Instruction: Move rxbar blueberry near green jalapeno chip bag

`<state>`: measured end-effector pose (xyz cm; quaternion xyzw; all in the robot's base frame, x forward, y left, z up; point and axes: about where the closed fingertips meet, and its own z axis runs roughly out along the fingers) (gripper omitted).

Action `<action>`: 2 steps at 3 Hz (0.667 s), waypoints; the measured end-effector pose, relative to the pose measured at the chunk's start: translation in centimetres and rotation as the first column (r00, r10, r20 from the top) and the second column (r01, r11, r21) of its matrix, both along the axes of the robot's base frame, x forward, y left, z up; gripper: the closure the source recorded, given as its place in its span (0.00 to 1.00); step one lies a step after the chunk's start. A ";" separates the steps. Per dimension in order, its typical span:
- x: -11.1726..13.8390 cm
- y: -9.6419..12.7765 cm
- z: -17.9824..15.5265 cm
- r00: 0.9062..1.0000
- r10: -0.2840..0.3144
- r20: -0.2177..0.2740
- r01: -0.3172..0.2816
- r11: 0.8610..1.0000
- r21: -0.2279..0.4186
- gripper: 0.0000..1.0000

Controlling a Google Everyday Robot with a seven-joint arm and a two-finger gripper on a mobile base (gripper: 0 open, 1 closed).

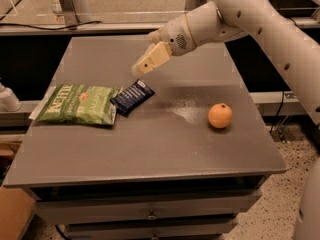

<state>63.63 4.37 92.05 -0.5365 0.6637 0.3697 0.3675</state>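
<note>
Hovering above the grey counter, my hand grips nothing; how open, I cannot tell. The rxbar blueberry lies touching the green jalapeno chip bag; my arm runs out of frame.

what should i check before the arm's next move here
1. rxbar blueberry right beside green jalapeno chip bag, touching its right edge: ok
2. Bar lies flat on the table, not held: ok
3. tool is off the bar, in the air above and behind it: ok
4. orange lies far right, apart from the tool and bar: ok
5. Chip bag fully on the table: cannot tell, its left end sits at the table's edge
</note>
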 end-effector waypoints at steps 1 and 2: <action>2.8 -3.5 0.7 0.997 -0.050 0.056 0.051 0.999 -0.007 0.00; 3.3 -3.9 1.4 0.996 -0.060 0.071 0.060 0.998 0.000 0.00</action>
